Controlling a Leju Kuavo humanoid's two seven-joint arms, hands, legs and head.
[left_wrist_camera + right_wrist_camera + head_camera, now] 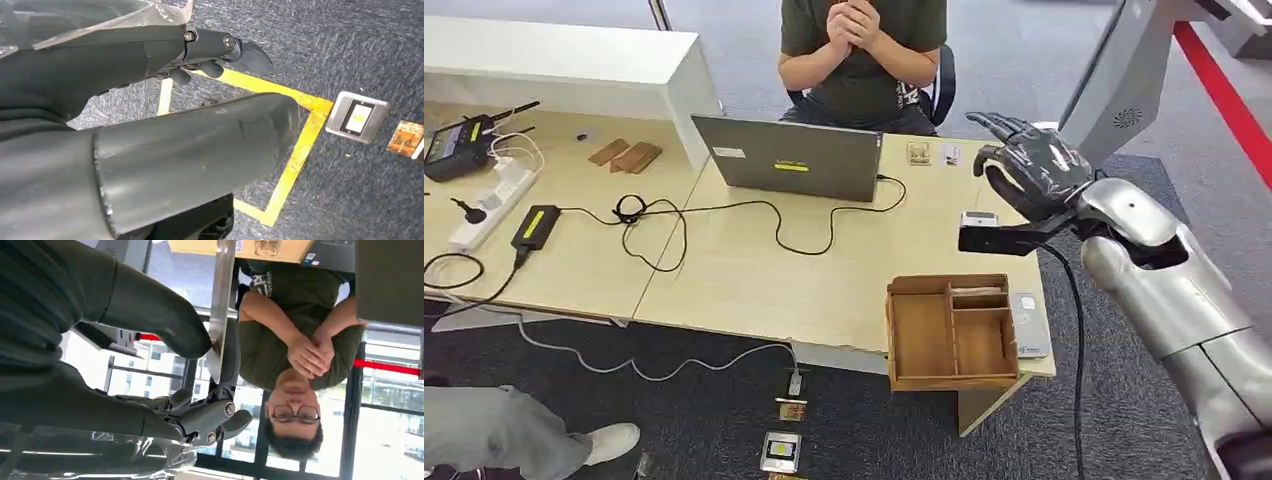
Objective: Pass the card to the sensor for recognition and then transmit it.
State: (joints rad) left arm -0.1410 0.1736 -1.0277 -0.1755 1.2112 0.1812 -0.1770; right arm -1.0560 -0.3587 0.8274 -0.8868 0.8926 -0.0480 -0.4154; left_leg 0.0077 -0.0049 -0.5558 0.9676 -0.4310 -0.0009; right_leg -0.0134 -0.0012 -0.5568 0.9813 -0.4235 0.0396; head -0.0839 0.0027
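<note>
Nearby, the wooden tray [952,335] holds nothing visible, while right hand [1031,170] fingers [227,347] pinch a card [220,310].

**Colours and patterns recorded**

Worktop [754,280]: pale wood grain. Wooden tray [951,332]: mid-brown, compartmented. Laptop [789,158]: grey lid with a yellow sticker. Card [220,310]: silvery, seen edge-on, held in the right hand [1031,172], which was dark grey with glossy fingers [220,417]. Arm shell [1169,275]: silver. Person's shirt [864,60]: olive green. Floor carpet [360,60]: dark blue-grey, speckled, crossed by yellow tape [295,155]. Power strip [494,205]: white. Cables [724,215]: black.
</note>
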